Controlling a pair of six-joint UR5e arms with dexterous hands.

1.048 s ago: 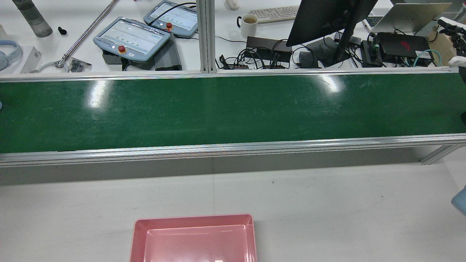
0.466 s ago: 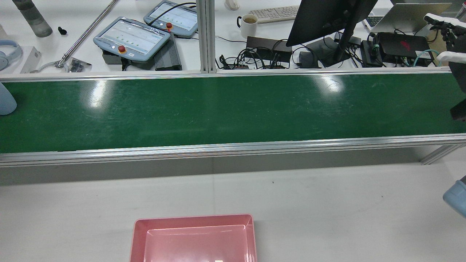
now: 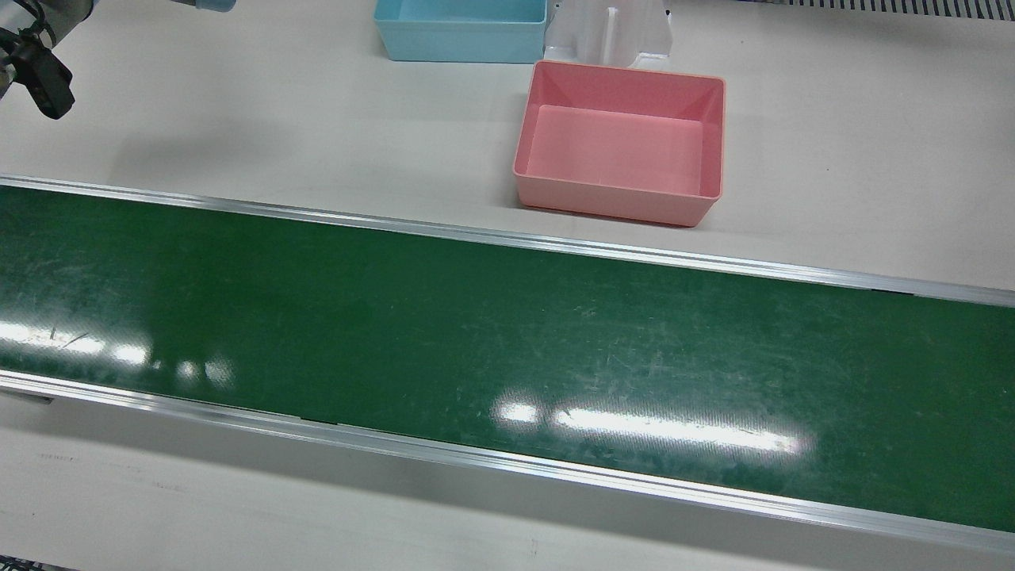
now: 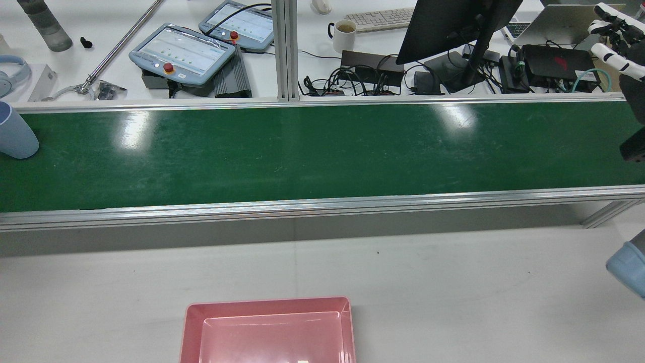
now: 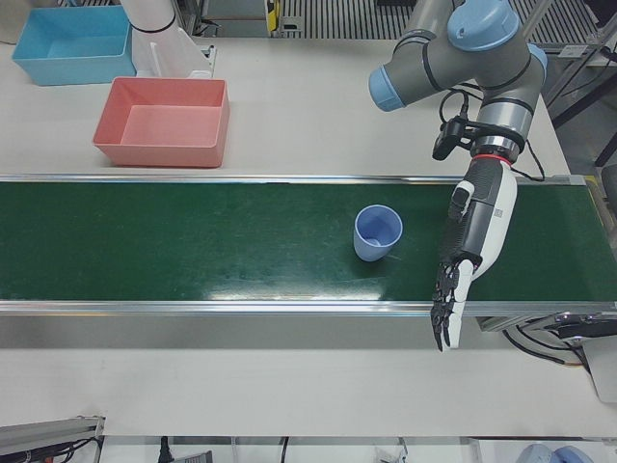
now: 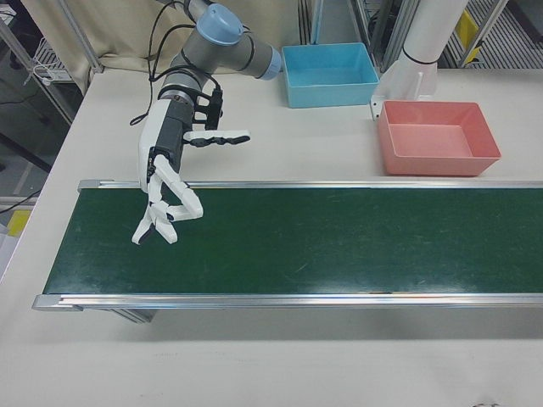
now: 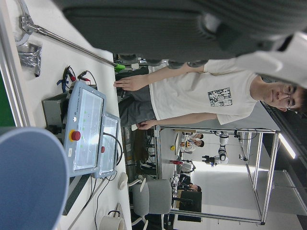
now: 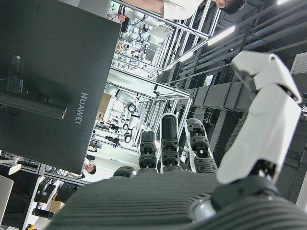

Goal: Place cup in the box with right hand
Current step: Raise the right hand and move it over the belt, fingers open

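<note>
A light blue cup (image 5: 378, 231) stands upright, mouth up, on the green belt (image 5: 193, 241). In the rear view the cup (image 4: 15, 132) sits at the belt's far left end. My left hand (image 5: 470, 241) hangs open beside the cup without touching it, fingers stretched past the belt's near edge. Its own view shows the cup (image 7: 29, 182) close by. At the other end of the belt my right hand (image 6: 163, 174) is partly open with fingers curled, above the belt edge and far from the cup. The pink box (image 3: 618, 202) stands empty on the white table (image 3: 238, 119).
A blue box (image 3: 460, 32) stands behind the pink one, next to a white pedestal (image 3: 610, 32). Beyond the belt lies a desk with teach pendants (image 4: 184, 50), a monitor (image 4: 453, 25), a mug (image 4: 345, 34) and cables. A person (image 7: 192, 96) shows in the left hand view.
The cup has come further into the rear view from the left edge, travelling right along the belt. My right hand has shifted slightly at the right edge.
</note>
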